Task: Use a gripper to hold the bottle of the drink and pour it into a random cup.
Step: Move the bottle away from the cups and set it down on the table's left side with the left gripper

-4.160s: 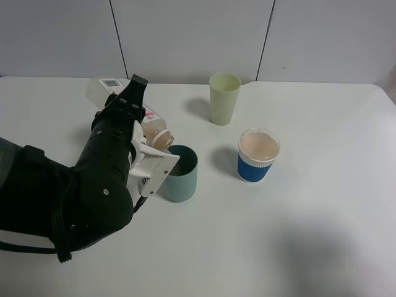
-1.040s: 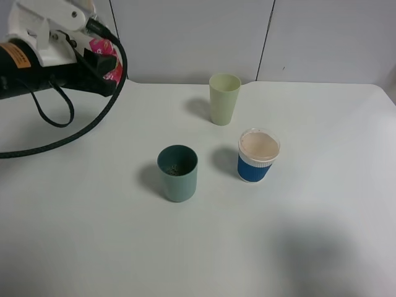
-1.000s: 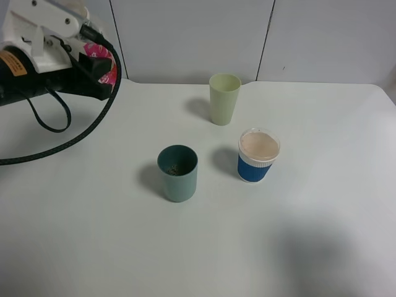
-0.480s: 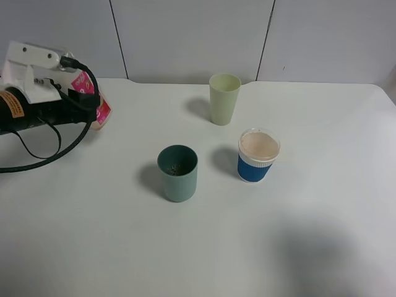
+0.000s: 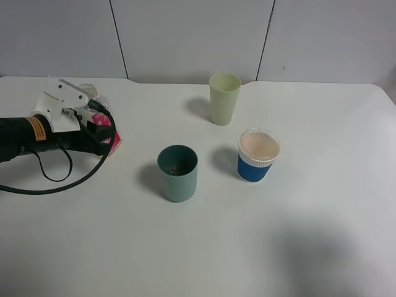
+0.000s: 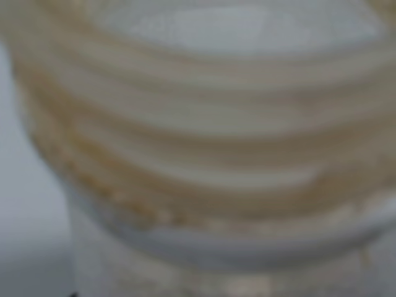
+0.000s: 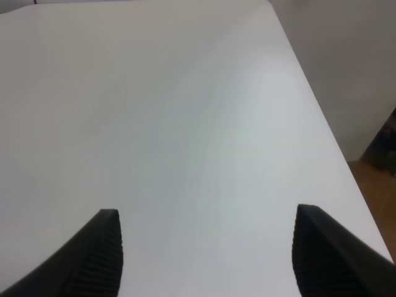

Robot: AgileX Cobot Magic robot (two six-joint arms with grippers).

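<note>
My left gripper (image 5: 93,124) is low over the table at the far left, shut on the bottle (image 5: 110,133). Only the bottle's pink-red label and a bit of clear plastic show past the gripper. In the left wrist view the bottle's ribbed neck (image 6: 198,124) fills the frame, blurred, with brown traces on it. The teal cup (image 5: 177,172) stands upright to the right of the gripper, apart from it, with a little brown drink (image 5: 176,168) at its bottom. My right gripper (image 7: 210,253) is open and empty over bare table; it is out of the exterior view.
A taller pale green cup (image 5: 224,98) stands behind the teal cup. A blue-and-white paper cup (image 5: 258,154) stands to its right. A black cable (image 5: 55,179) hangs in a loop from the left arm. The table's right edge (image 7: 322,124) shows in the right wrist view.
My left gripper has come down from high at the back left to just above the table, carrying the bottle with it. The cups have not moved.
</note>
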